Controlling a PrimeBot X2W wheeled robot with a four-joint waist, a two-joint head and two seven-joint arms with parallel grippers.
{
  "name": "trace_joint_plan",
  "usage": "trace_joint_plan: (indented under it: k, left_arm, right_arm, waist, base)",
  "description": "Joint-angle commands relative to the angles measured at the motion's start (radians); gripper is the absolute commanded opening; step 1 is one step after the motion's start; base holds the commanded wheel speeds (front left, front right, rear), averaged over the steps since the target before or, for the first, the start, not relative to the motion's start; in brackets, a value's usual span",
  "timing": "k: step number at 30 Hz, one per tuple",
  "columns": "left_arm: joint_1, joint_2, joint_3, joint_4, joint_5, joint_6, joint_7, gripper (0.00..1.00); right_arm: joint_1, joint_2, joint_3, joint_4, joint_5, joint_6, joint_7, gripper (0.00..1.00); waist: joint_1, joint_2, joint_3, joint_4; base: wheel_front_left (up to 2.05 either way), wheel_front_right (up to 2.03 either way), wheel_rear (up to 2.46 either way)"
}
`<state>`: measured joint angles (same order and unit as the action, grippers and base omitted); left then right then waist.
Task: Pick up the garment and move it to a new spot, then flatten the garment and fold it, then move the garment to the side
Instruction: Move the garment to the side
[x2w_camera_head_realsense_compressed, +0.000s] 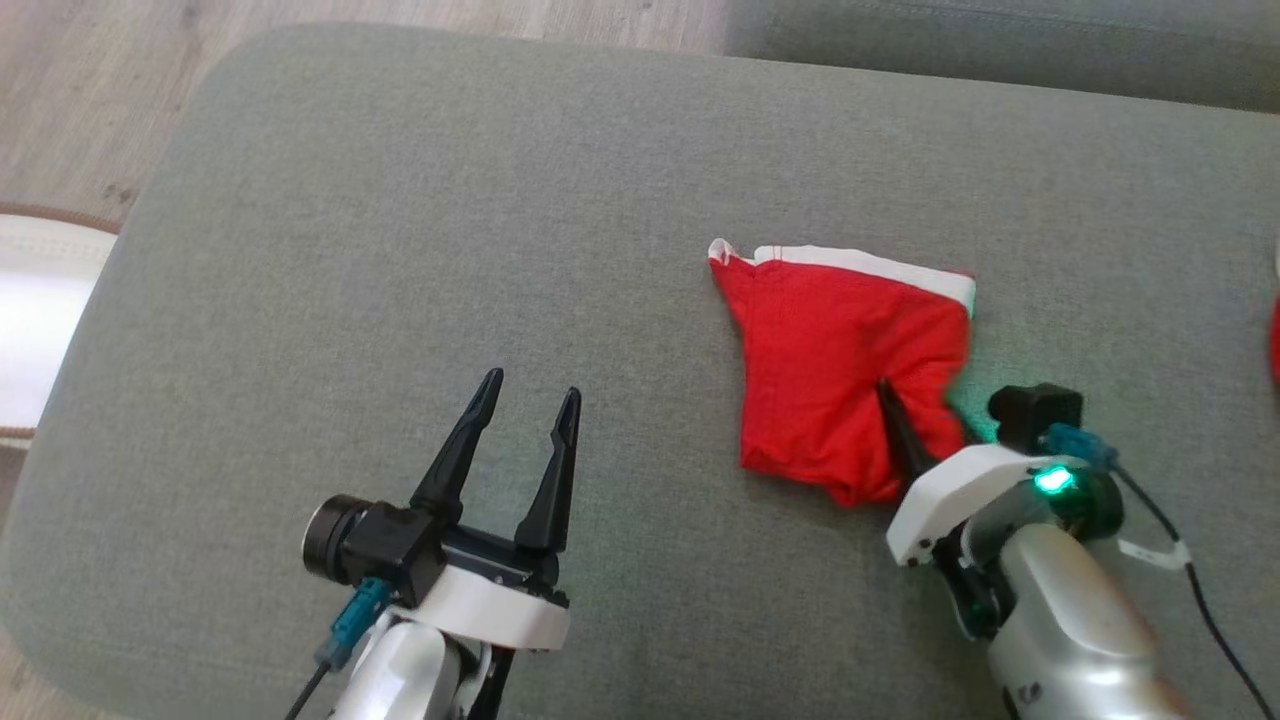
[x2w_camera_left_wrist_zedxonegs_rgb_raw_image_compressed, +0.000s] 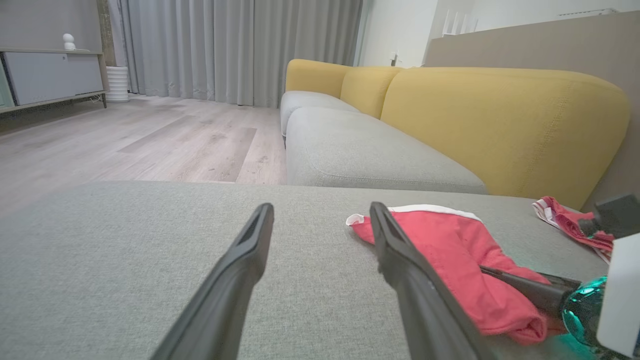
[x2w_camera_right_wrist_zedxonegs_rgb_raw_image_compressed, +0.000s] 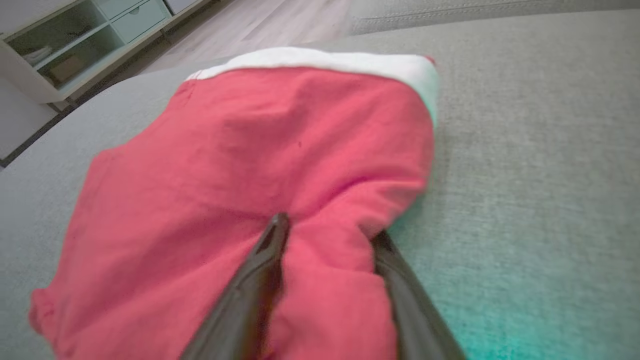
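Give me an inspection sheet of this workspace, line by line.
Surface: grey fabric cushion, flat and even.
Job's things: red cloth garment with white band, rumpled, right of centre in the head view.
Clutter: second red-and-white cloth at the cushion's right edge.
Claws: left claw open, apart from the garment; right claw astride a garment fold, grip unsure.
Cables: black cable with blue connector at the right wrist.
Surroundings: yellow-backed sofa, grey curtains, wooden floor.

**Where the three cameras sit**

The head view looks steeply down on the garment (x2w_camera_head_realsense_compressed: 840, 370) from above. The left wrist view sits low over the grey cushion (x2w_camera_left_wrist_zedxonegs_rgb_raw_image_compressed: 100, 275), left of the garment, facing across it toward a yellow sofa (x2w_camera_left_wrist_zedxonegs_rgb_raw_image_compressed: 500, 125). The right wrist view, closest, looks along its fingers (x2w_camera_right_wrist_zedxonegs_rgb_raw_image_compressed: 260, 280) onto the garment. All three share the garment
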<state>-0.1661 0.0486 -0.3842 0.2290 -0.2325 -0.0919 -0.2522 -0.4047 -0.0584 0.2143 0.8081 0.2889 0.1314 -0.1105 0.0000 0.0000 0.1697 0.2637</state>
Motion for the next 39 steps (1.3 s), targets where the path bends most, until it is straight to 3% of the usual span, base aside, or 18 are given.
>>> trace_joint_plan:
  k: [1,10,14,20,26,33,39]
  left_arm:
    - [-0.033,0.002,0.031,-0.027,-0.007,0.003,-0.01,1.0]
    - [-0.025,0.002,0.039,-0.028,0.033,0.001,-0.01,1.0]
    - [-0.027,0.002,0.031,-0.031,0.042,-0.002,-0.01,1.0]
    - [-0.048,0.002,0.014,-0.042,0.047,-0.008,-0.01,1.0]
    - [-0.063,0.002,-0.003,-0.046,0.043,-0.01,-0.01,1.0]
    - [-0.093,0.002,-0.019,-0.044,0.047,-0.015,-0.01,1.0]
    - [-0.118,0.002,-0.019,-0.041,0.052,-0.02,-0.01,1.0]
  right_arm:
    - [-0.015,0.008,0.036,-0.008,-0.001,-0.001,-0.009,0.0]
    - [-0.094,-0.075,0.156,0.023,-0.092,-0.001,-0.065,0.0]
    - [-0.139,-0.144,0.252,0.019,-0.125,-0.001,-0.074,0.0]
    - [-0.228,-0.302,0.41,-0.026,-0.119,-0.001,-0.068,0.0]
    - [-0.316,-0.499,0.523,-0.062,-0.057,-0.001,-0.028,0.0]
    - [-0.4,-0.664,0.53,0.0,-0.019,-0.001,-0.021,0.0]
    - [-0.436,-0.726,0.5,0.075,-0.028,-0.001,-0.002,0.0]
  waist:
    - [0.0,0.0,-0.004,-0.007]
    - [0.0,0.0,-0.041,-0.096]
    - [0.0,0.0,-0.052,-0.159]
    - [0.0,0.0,-0.038,-0.241]
    - [0.0,0.0,0.005,-0.282]
    - [0.0,0.0,0.084,-0.278]
    - [0.0,0.0,0.128,-0.259]
  base:
    - [0.0,0.0,0.0]
    - [0.0,0.0,0.0]
    - [0.0,0.0,0.0]
    - [0.0,0.0,0.0]
    - [0.0,0.0,0.0]
    - [0.0,0.0,0.0]
    - [0.0,0.0,0.0]
